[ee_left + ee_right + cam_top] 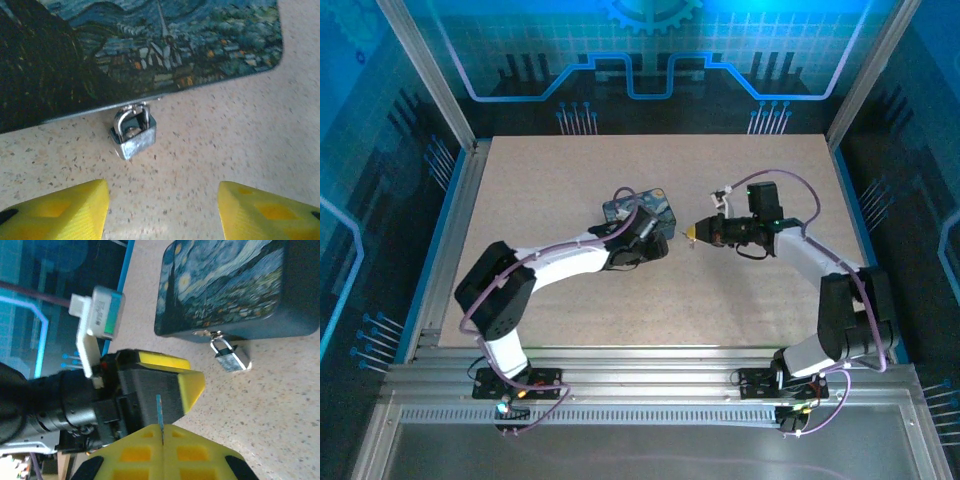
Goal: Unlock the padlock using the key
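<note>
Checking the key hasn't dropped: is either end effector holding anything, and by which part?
The right end effector pinches the key by one end, the rest sticking out edge-on. The left end effector holds nothing.

A beige speckled table [720,300] sits inside aluminium framing [432,80] with blue-lit circuit-pattern wall panels [650,40].

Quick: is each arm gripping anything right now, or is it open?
Left end effector: open, holding nothing.
Right end effector: closed on the thin silvery metal key.
</note>
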Controlling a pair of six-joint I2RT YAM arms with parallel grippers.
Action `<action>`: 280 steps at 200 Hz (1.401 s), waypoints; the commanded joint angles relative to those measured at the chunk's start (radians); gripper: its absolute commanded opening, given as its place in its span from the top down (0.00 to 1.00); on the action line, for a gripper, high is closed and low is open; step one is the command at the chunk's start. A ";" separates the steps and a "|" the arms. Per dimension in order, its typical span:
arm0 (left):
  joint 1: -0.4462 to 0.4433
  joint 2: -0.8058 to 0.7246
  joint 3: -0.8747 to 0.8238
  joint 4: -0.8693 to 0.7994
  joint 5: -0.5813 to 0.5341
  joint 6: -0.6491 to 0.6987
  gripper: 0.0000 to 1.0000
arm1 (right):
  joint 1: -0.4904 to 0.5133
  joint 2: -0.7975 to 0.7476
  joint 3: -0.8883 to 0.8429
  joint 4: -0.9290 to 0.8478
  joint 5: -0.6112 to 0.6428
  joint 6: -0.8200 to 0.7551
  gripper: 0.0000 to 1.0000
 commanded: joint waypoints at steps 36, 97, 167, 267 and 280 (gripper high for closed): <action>-0.018 0.149 0.145 -0.105 -0.185 -0.121 0.40 | -0.055 -0.088 -0.010 -0.057 0.044 -0.001 1.00; -0.030 0.267 0.264 -0.222 -0.243 -0.168 0.48 | -0.068 -0.075 -0.010 -0.046 0.013 -0.001 1.00; -0.038 0.324 0.310 -0.293 -0.256 -0.232 0.64 | -0.099 -0.060 -0.010 -0.045 -0.007 0.004 1.00; 0.117 0.155 0.282 -0.325 0.215 -0.204 1.00 | -0.090 -0.083 -0.116 -0.066 0.069 0.015 1.00; 0.159 0.122 0.293 -0.350 0.329 -0.189 1.00 | -0.066 -0.088 -0.129 -0.047 0.094 0.041 1.00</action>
